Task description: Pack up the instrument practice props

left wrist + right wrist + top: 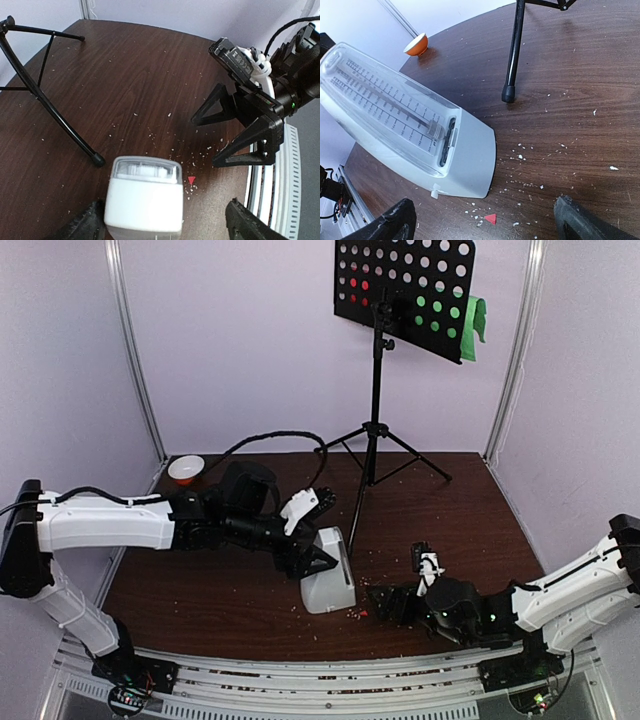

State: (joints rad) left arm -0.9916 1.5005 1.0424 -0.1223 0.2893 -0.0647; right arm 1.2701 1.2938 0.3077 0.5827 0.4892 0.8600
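The white pyramid metronome (328, 585) with its clear cover stands on the table at front centre. My left gripper (322, 533) is open above it. In the left wrist view its fingers (85, 225) straddle the metronome's top (145, 200) without gripping. My right gripper (375, 605) is open and empty, low on the table just right of the metronome (410, 135). It also shows in the left wrist view (203, 141). The black tripod music stand (405, 290) stands at the back. Red and green pages (475, 320) sit on its perforated desk.
A small orange-and-white bowl (186, 469) sits at the back left. One tripod leg's foot (508, 94) rests close behind the metronome. A red paper scrap (490, 218) and white crumbs lie on the dark wooden table (200, 590). A black cable loops behind the left arm.
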